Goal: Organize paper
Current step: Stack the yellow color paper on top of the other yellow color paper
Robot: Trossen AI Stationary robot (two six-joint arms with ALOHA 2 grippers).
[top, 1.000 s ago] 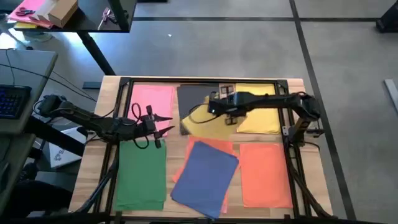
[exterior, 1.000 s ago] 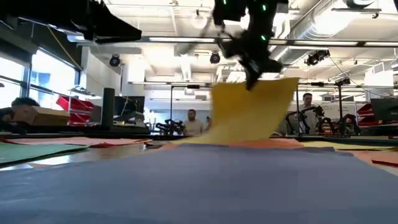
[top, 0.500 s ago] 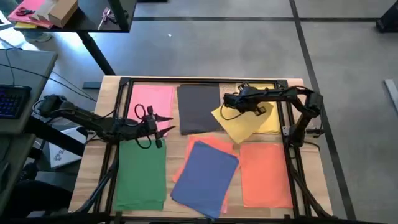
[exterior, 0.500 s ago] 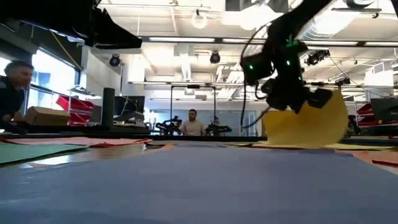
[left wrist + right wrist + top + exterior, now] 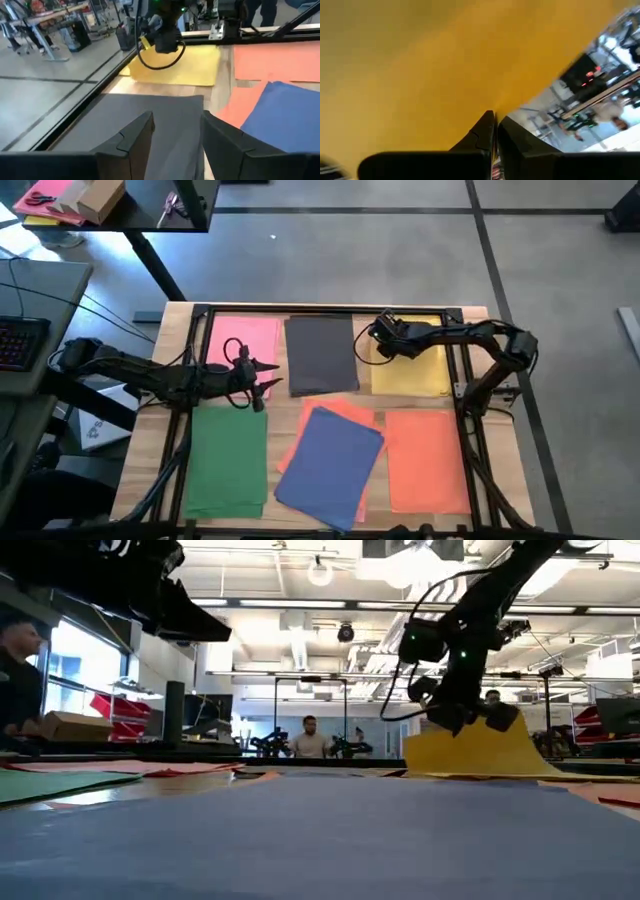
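Nearest the front edge of the tabletop [image 5: 175, 315], the green sheet [image 5: 228, 460] lies square at my left and the orange sheet [image 5: 427, 460] square at my right. Between them the blue sheet [image 5: 330, 464] lies skewed on top of a second orange sheet [image 5: 345, 412], so that pair looks to me like work left to do.

Farther back, my left fingers [image 5: 268, 376] hover over the seam where the pink sheet [image 5: 247, 340] meets the dark grey sheet [image 5: 320, 354]; both lie flat and straight in the back row. These fingers stand apart with nothing between them.

Farthest back at my right, my right fingers [image 5: 382, 338] are pinched tight on a corner of the yellow sheet [image 5: 412, 368], which already sits almost square in its back-right place. I judge it nearly laid, needing only release.

The high view shows the whole grid at once. The low view alone shows the yellow sheet's held edge lifted off the tabletop. My right wrist view alone shows the fingertips [image 5: 490, 131] closed on yellow paper. My left wrist view shows the gap between my left fingers [image 5: 135, 136] above the dark grey sheet.
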